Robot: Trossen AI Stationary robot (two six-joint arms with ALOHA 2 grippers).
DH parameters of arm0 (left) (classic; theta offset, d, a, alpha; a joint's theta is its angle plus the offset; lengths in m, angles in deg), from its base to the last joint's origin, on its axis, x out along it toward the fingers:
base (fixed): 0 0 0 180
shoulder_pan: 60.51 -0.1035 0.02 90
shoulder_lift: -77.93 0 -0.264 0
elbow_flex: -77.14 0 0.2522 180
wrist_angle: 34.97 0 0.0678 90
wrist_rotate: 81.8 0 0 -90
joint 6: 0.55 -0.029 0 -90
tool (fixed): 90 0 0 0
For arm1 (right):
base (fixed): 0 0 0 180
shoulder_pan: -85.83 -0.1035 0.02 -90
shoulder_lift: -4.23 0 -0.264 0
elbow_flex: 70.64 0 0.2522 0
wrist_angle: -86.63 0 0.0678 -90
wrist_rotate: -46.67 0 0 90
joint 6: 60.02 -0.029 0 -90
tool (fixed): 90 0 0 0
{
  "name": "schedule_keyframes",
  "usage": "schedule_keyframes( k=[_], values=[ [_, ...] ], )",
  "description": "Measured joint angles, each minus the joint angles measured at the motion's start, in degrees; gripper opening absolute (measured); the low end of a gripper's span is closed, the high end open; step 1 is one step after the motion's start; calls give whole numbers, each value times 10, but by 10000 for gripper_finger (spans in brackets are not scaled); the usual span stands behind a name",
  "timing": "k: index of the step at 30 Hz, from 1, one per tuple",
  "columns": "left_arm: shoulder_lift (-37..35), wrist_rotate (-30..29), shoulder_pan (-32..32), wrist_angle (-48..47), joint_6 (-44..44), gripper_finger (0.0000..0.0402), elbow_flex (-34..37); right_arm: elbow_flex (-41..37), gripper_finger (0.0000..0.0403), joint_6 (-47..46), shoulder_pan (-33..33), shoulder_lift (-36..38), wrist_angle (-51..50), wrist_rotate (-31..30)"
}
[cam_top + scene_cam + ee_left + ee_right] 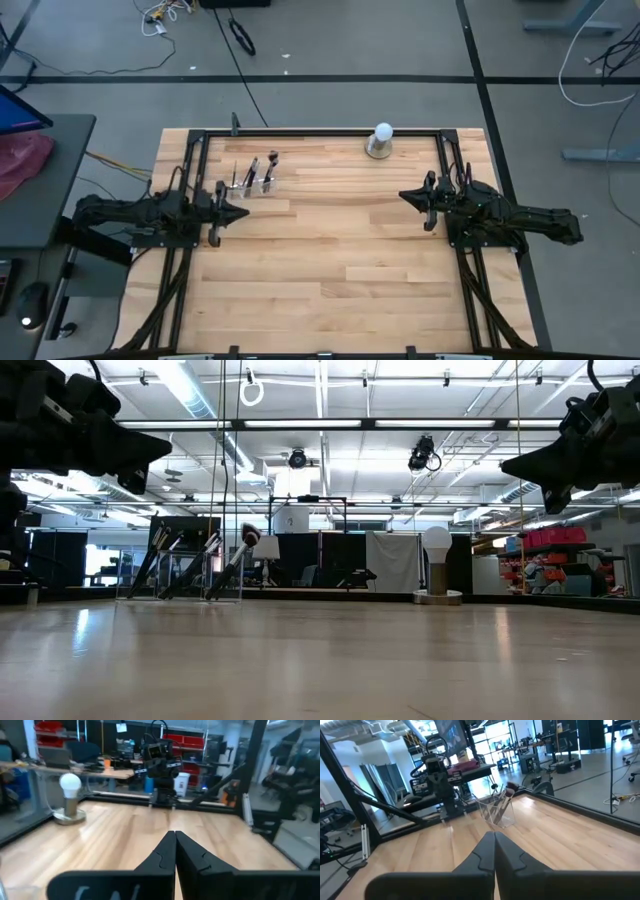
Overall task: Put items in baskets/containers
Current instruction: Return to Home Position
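Observation:
A small clear plastic holder (255, 183) stands on the table at the far left, just beyond my left gripper. Several thin dark-handled makeup brushes (262, 170) stand slanted in it, handles down, bristle tips up; the low view shows the brushes (232, 565) leaning the same way, and the right wrist view shows the holder (496, 812). My left gripper (243, 211) is shut and empty at the table's left side, pointing level toward the right. My right gripper (404, 196) is shut and empty at the right side, pointing level toward the left.
A white ball on a grey round base (380, 141) stands at the table's far edge, right of centre. A black frame (320, 131) runs along the far edge and both sides. The bare wooden tabletop (330, 260) lies between the two arms.

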Motion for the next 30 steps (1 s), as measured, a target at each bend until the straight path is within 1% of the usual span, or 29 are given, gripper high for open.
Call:
schedule_keyframes(
  k=[2, 4, 7, 12, 16, 22, 30],
  values=[
    [0, -9, 8, 0, -16, 7, 0, 0, 2, 0, 0, 0, 0, 0],
    [1, -4, 11, -1, -22, 9, 0, 0, 2, 0, 0, 0, 0, 0],
    [13, -1, 12, -2, -6, 9, 0, 0, 2, 0, 0, 0, 0, 0],
    [24, -3, 12, 6, 89, 10, 1, 0, 2, 0, 0, 0, 0, 0],
    [23, -3, 12, 6, 125, 13, 1, 0, 2, 0, 0, 0, 0, 0],
    [23, -3, 12, 7, 125, 13, 1, 0, 2, 0, -4, 5, 0, 0],
    [23, -3, 12, 8, 125, 14, 1, 1, 2, 9, -39, 13, 6, 0]
  ],
)
